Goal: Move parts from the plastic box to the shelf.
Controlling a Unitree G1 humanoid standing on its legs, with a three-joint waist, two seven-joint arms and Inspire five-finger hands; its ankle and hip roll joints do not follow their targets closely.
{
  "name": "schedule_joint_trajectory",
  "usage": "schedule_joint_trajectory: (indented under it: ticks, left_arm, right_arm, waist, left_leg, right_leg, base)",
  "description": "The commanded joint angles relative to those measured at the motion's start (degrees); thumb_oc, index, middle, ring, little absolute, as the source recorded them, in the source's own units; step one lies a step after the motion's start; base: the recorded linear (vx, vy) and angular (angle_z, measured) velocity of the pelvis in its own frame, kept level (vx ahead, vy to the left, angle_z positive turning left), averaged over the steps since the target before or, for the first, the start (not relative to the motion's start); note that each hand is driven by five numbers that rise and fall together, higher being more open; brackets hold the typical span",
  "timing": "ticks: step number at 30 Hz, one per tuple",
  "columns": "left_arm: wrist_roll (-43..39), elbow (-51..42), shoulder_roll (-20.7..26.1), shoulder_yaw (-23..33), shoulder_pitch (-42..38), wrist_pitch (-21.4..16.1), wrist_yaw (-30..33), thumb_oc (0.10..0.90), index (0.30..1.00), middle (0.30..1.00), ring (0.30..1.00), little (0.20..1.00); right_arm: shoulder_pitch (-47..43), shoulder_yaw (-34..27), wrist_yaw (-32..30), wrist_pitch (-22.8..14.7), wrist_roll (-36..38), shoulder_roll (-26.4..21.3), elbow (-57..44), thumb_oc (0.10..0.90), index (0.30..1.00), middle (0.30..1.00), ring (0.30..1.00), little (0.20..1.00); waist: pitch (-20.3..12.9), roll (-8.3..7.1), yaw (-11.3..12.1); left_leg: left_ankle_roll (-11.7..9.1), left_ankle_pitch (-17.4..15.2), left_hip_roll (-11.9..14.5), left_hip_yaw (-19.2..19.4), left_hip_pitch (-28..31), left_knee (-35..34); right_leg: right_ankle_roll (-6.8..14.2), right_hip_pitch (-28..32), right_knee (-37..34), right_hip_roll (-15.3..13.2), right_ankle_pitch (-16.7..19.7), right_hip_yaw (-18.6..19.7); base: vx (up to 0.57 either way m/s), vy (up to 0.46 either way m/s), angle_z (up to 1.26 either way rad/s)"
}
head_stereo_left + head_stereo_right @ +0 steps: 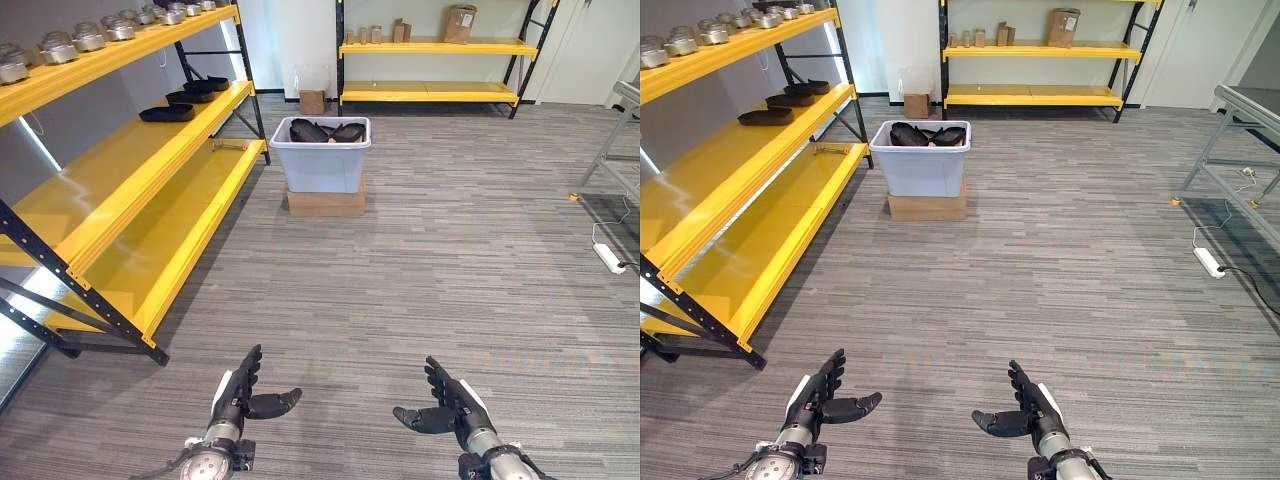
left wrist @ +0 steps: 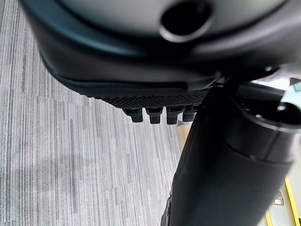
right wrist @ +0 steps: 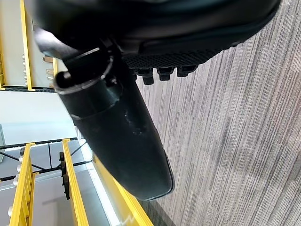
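Note:
A pale grey plastic box (image 1: pixel 322 155) stands on a flat cardboard base (image 1: pixel 326 203) far ahead on the carpet, with black parts (image 1: pixel 326 131) piled inside it. The yellow shelf (image 1: pixel 150 165) runs along the left; black parts (image 1: pixel 167 113) lie on its middle level and several metal parts (image 1: pixel 72 40) line its top level. Low in the foreground, my left hand (image 1: pixel 238 392) is open with straight fingers and holds nothing. My right hand (image 1: pixel 447 402) is open too and equally empty. Both hands hover over bare carpet, far from the box.
A second yellow shelf (image 1: pixel 435 47) stands at the back wall with small boxes and a cardboard carton (image 1: pixel 460 22) on it. A small carton (image 1: pixel 312 101) sits behind the plastic box. A metal table frame (image 1: pixel 1240 140) and a white power strip (image 1: pixel 1208 262) are at the right.

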Motion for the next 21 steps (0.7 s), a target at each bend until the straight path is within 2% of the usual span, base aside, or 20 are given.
schedule_joint_trajectory:
  ticks: [1, 15, 18, 21]
  left_arm:
    - [0.8, -1.1, 1.9, 2.3, -6.0, -6.5, 0.8, 0.9, 1.0, 1.0, 1.0, 1.0]
    - [0.6, -1.0, 1.9, 2.0, -7.0, -6.6, 0.9, 0.9, 1.0, 1.0, 1.0, 1.0]
    - [0.7, -0.9, 2.3, 1.6, -7.8, -6.6, 0.6, 0.9, 1.0, 1.0, 1.0, 1.0]
    - [0.4, -0.9, 2.8, 1.4, -9.4, -6.6, 0.9, 0.9, 1.0, 1.0, 1.0, 1.0]
  right_arm:
    - [-5.8, -2.1, 0.4, -6.0, -0.2, -1.6, -4.5, 0.9, 1.0, 1.0, 1.0, 1.0]
    - [-6.8, -2.2, 0.0, -6.1, 0.2, -1.3, -3.5, 0.9, 1.0, 1.0, 1.0, 1.0]
    - [-7.7, -2.0, 0.1, -6.0, 0.1, -1.2, -3.0, 0.9, 1.0, 1.0, 1.0, 1.0]
    - [-9.1, -1.7, 0.1, -6.1, 0.4, -1.0, -2.2, 0.9, 1.0, 1.0, 1.0, 1.0]
  waist:
    - [1.0, -0.55, 0.5]
    - [1.2, -0.83, 0.5]
    - [1.3, -1.51, 0.9]
    - [1.9, -2.39, 1.2]
  left_leg:
    - [-1.6, -5.6, 3.8, -0.5, 3.3, -0.2]
    - [-1.3, -5.6, 3.6, -0.7, 3.2, -0.2]
    - [-0.8, -5.9, 3.1, -1.0, 3.1, 0.2]
    - [0.3, -8.0, 2.3, -1.7, 0.5, 4.8]
  right_leg:
    - [2.9, 1.9, 0.4, -2.8, -5.9, -1.8]
    - [3.1, 2.0, 0.4, -3.0, -5.9, -1.9]
    - [3.3, 2.5, 0.5, -3.5, -5.6, -2.1]
    - [3.5, 0.8, 4.6, -5.1, -6.2, -1.6]
  base:
    - [0.0, 0.0, 0.0]
    - [0.0, 0.0, 0.0]
    - [0.02, 0.06, 0.04]
    - [-0.03, 0.081, 0.03]
